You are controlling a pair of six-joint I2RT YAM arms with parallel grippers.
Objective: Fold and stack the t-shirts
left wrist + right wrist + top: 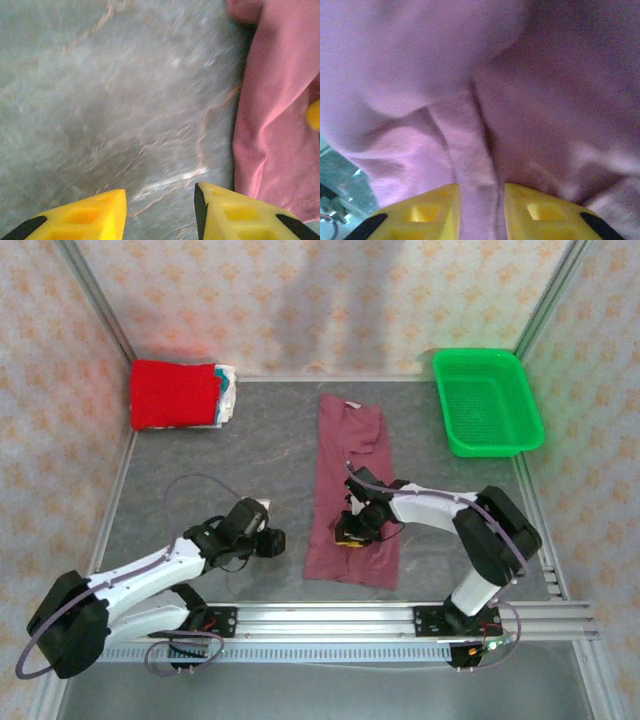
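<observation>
Maroon short-sleeved cloth t-shirt (350, 455) is lying in a long strip. Right gripper (479, 202) is pinching a ridge of it, probably for folding. Left gripper (160, 212) is hovering beside, jaws apart, empty.

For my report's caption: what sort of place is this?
Probably a robot test cell: left arm and right arm on a metal rail, patterned walls around a grey table, maroon t-shirt laid out.

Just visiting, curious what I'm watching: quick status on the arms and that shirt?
Left gripper open, empty, over table beside maroon t-shirt. Right gripper on it, cloth fold between fingers, grip unclear. Shirt lies as long strip; nothing blocking.
</observation>
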